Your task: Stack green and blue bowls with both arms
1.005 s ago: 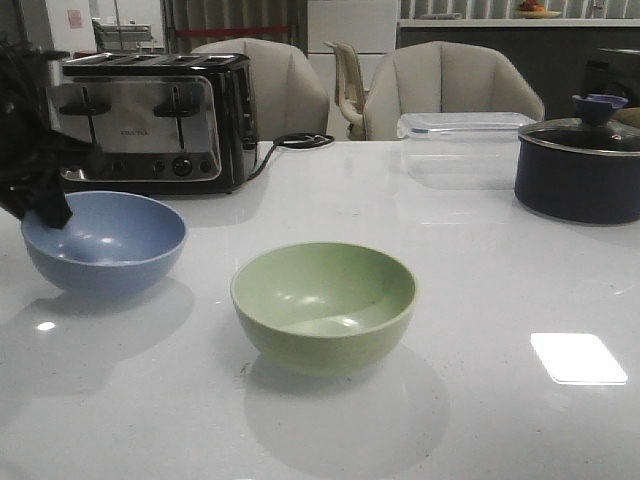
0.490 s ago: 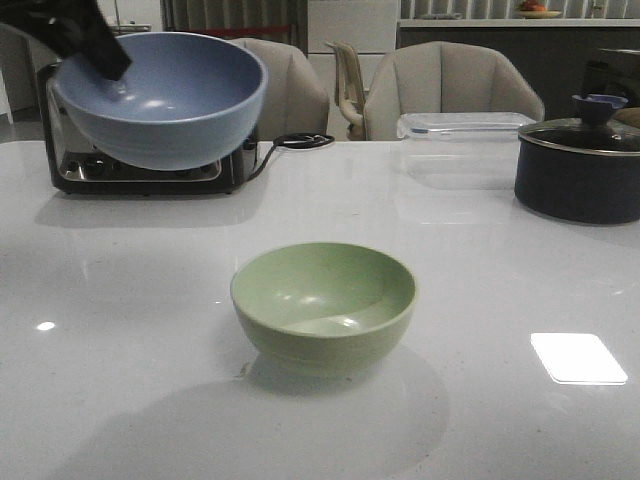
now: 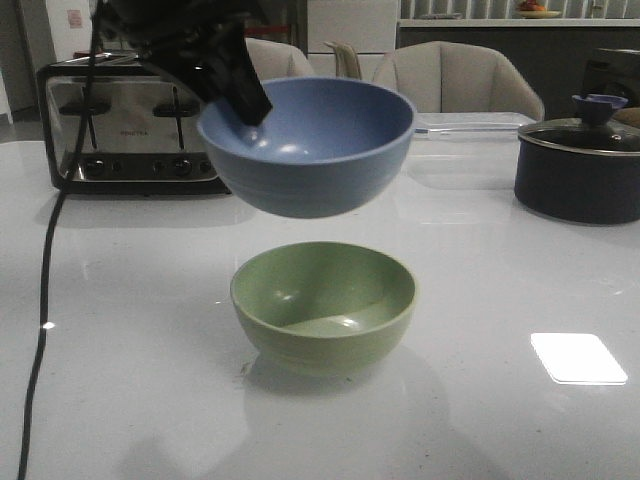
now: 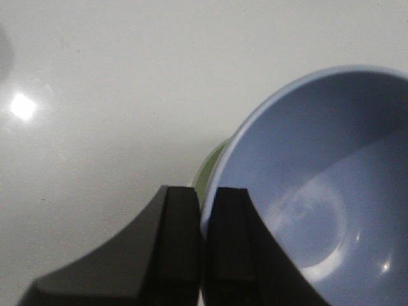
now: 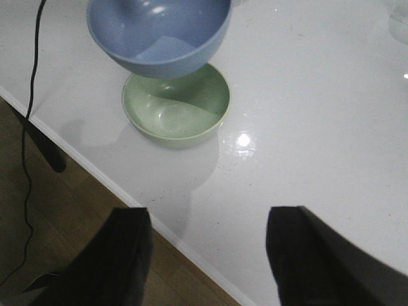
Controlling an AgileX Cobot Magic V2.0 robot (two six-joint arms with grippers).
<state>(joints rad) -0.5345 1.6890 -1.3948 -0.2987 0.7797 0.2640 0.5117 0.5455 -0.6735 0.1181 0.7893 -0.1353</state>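
The pale green bowl (image 3: 322, 305) stands upright on the white table, near the front middle. My left gripper (image 3: 248, 102) is shut on the left rim of the grey-blue bowl (image 3: 308, 145) and holds it in the air, directly above the green bowl with a clear gap between them. In the left wrist view my left gripper (image 4: 204, 194) pinches the blue bowl's (image 4: 319, 191) rim, and a sliver of the green bowl (image 4: 207, 167) shows beneath. The right wrist view shows the blue bowl (image 5: 159, 32) over the green bowl (image 5: 178, 111). My right gripper (image 5: 209, 220) is open and empty above the table's front edge.
A chrome toaster (image 3: 125, 125) stands at the back left. A clear plastic box (image 3: 465, 145) and a dark lidded pot (image 3: 580, 165) stand at the back right. A black cable (image 3: 45, 300) hangs down on the left. The table's edge (image 5: 95, 169) borders wooden floor.
My left gripper lifted the blue bowl off the table at the left, then carried it right and lower. It now hangs over the green bowl. The green bowl has not moved.
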